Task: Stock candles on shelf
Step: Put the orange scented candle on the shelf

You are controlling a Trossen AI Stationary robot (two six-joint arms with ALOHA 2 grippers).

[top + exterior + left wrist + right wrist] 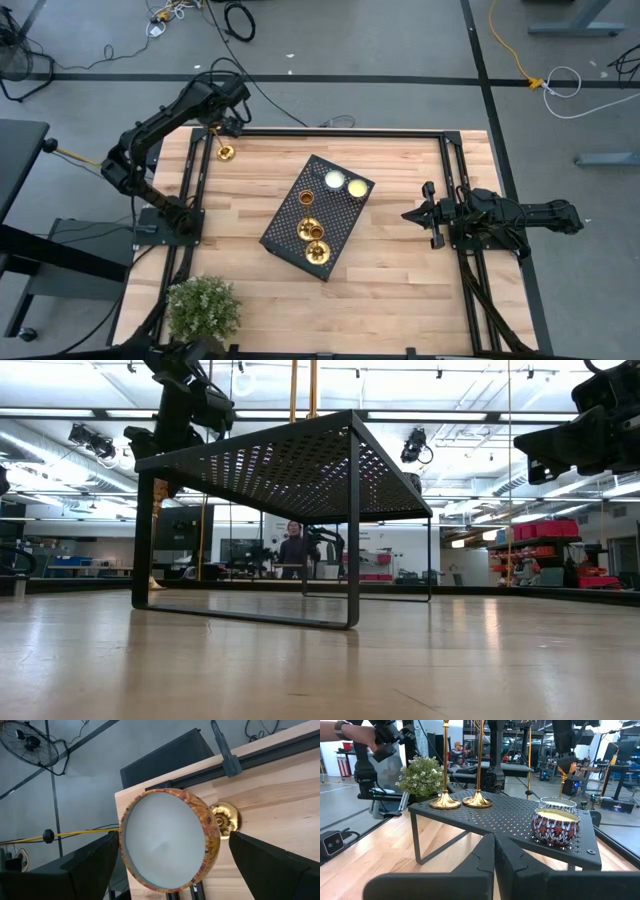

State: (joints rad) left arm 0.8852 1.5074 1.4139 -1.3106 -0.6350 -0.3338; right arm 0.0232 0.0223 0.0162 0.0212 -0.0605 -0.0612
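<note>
With the last gold candlestick (225, 152) at the surface's upper left, apart from the shelf (285, 232), the spread left tool (226, 128) needed to straddle its stem squarely before closing.

Bare tabletop (400, 260) around the shelf (290, 222); 2 candlesticks (311, 229), 2 tins (345, 184) crowding its top.

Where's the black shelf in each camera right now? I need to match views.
High view: shelf at table centre, turned diagonally.
Low view: left of centre, seen from underneath.
Left wrist view: not in it.
Right wrist view: centre, straight ahead.
Shared landmark: gold candlesticks standing on it.
</note>
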